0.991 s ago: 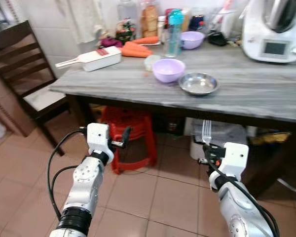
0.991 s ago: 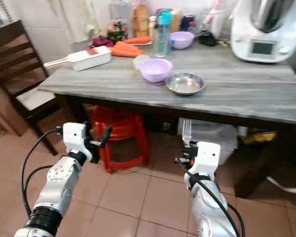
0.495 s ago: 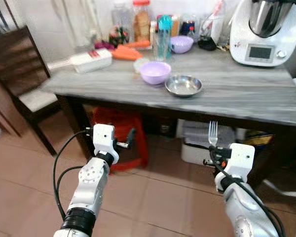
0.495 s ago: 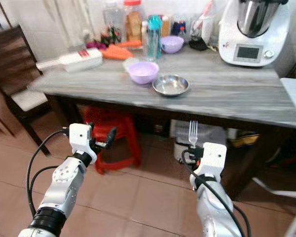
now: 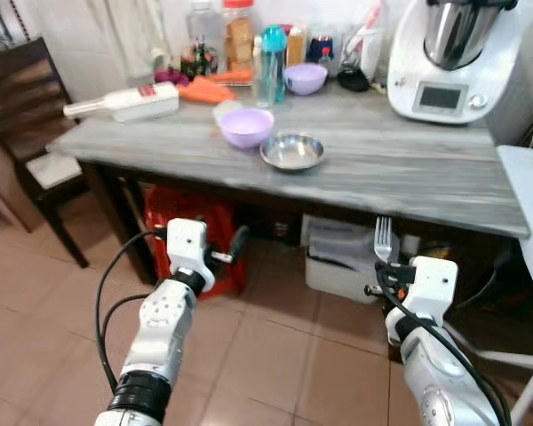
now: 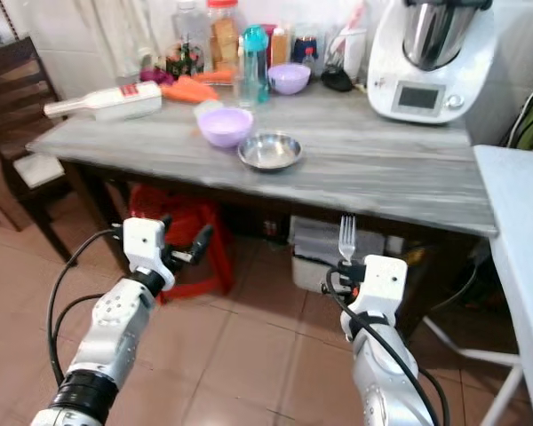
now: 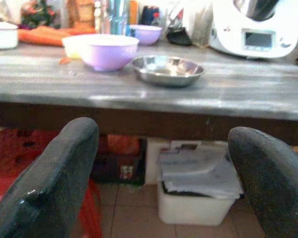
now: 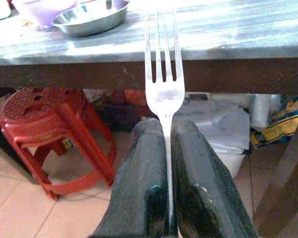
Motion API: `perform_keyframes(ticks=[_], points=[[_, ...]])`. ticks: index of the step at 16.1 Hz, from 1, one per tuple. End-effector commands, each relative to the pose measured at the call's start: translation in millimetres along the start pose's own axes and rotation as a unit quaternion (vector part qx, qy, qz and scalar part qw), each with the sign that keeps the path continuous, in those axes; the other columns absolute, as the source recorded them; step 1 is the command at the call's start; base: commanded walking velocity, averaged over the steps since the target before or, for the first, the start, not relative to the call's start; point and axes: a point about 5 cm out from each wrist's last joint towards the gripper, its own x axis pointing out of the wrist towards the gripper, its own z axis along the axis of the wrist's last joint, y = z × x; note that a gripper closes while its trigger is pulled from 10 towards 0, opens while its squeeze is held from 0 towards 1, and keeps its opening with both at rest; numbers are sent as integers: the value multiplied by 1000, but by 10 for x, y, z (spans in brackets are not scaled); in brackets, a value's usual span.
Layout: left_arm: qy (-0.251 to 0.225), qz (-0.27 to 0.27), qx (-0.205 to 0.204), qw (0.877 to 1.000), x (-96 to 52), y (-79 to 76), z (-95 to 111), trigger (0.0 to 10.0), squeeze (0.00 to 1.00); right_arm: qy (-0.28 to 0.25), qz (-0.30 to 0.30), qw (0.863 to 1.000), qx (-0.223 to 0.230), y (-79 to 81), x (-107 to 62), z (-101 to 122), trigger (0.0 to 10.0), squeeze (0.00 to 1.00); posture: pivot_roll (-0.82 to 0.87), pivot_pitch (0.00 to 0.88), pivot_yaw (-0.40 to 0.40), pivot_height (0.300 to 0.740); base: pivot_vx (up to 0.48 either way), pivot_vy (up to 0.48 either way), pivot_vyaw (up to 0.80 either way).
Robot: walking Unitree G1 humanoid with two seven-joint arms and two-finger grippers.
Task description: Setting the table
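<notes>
Fork (image 8: 164, 94) tines point upward, its handle pinched between the two black fingers (image 8: 198, 193) of the right gripper (image 5: 379, 271), which is held low in front of the grey wooden table (image 5: 409, 173), just above the level of its top.

Going left to right: a dark wooden chair (image 5: 22, 98) stands at the table's left end. On the tabletop lie a white slicer (image 5: 124, 102), orange carrots (image 5: 204, 89), a teal-capped bottle (image 5: 272, 53), a lilac bowl (image 5: 246, 127) and, just beside it, a shallow steel dish (image 5: 292, 152); a second, smaller lilac bowl (image 5: 305, 78) sits farther back, and a white kitchen machine (image 5: 453, 58) stands at the right. Under the table are a red plastic stool (image 5: 191, 240) and a white lidded bin (image 5: 342, 262). A pale surface (image 5: 531, 213) shows at the far right edge.

The left gripper (image 5: 235, 244) is raised beside the stool with its fingers (image 7: 54, 183) spread wide apart and nothing between them.

Compared with a second ago, the whole scene has slid leftward and the table sits farther off: the camera has moved, bringing the kitchen machine fully into view and the pale surface in at the right. Both arms keep the same raised pose, and the fork stays clamped upright.
</notes>
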Motion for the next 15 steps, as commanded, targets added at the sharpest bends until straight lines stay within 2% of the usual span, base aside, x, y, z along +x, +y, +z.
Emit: perform_keyframes(ticks=[1,7,15], points=[[-5,9,4,1000,-20,86,33,10000,0,-5,10,1000,1,68,19,26,10000,0,-157,0,44,740,0,0,0],[-9,-2,3,1000,-6,67,53,10000,0,-7,6,1000,7,67,23,28,10000,0,-159,0,47,740,0,0,0],[-9,-9,0,1000,-3,44,50,10000,0,-6,7,1000,8,66,19,25,10000,0,-158,0,48,740,240,0,0]])
